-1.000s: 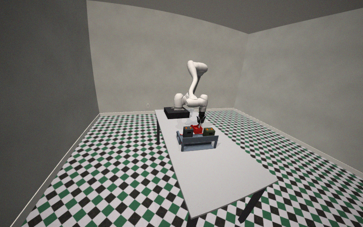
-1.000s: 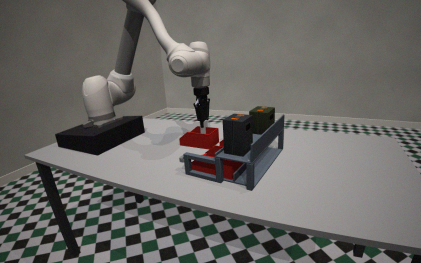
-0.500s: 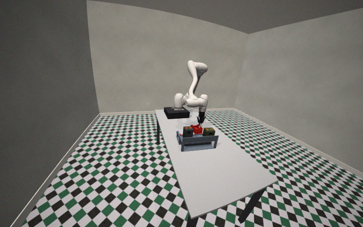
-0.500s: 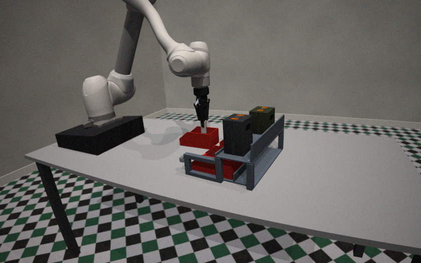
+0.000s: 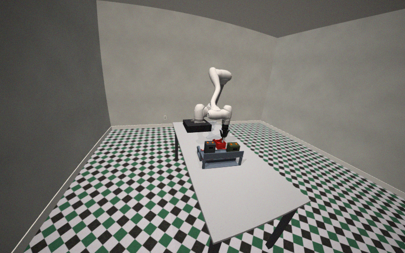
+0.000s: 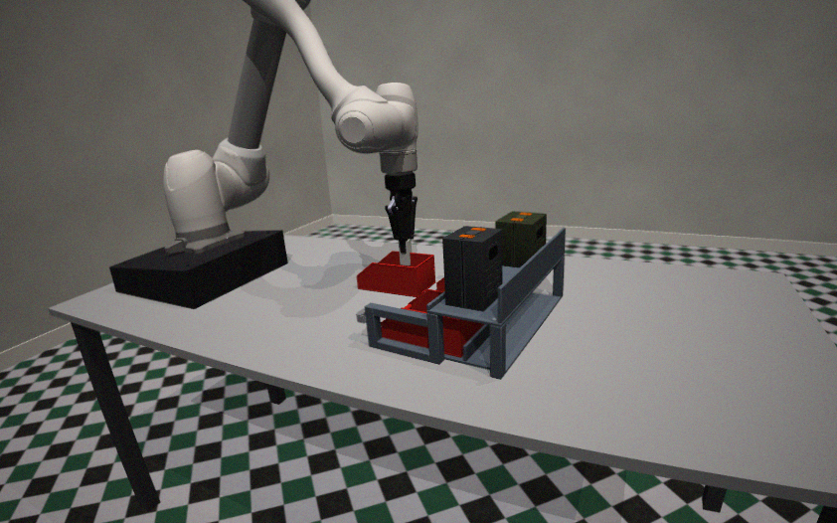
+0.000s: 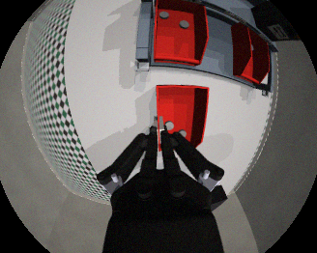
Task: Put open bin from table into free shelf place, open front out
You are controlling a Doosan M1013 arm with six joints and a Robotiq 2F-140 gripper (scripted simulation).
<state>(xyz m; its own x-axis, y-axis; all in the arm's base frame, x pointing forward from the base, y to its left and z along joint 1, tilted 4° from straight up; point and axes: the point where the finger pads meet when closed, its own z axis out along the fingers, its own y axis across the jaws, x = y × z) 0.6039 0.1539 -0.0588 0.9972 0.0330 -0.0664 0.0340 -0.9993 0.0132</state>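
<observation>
The red bin [image 6: 396, 275] is sitting flat on the table [image 6: 636, 337], just off the shelf [image 6: 506, 292] on the arm's side, near it but not touching. The gripper [image 6: 404, 250] comes straight down at the bin's end farthest from the shelf, and in the wrist view its fingers are pinched nearly together over its left side wall, so I'd call it clamped on the thin wall of the bin, not just shut on air. I can make out two little grey parts inside the bin from here. Two more red bins are on the shelf's lower level, one [image 7: 177, 32] with two little grey parts in it and another [image 7: 249, 55] to its right, with a dark box [image 6: 471, 265] and an olive box [image 6: 521, 237] up on the top board. I honestly can't tell which slot is the free one. For doing this bit well: a one-wall pinch will want to let the bin droop at the far end, so I'd make sure the grip is deep and centred on the wall before lifting, then lift slow and only high enough to clear the front lip, keep it level so nothing rolls out, and go in low, since that board over the back leaves very little headroom.
</observation>
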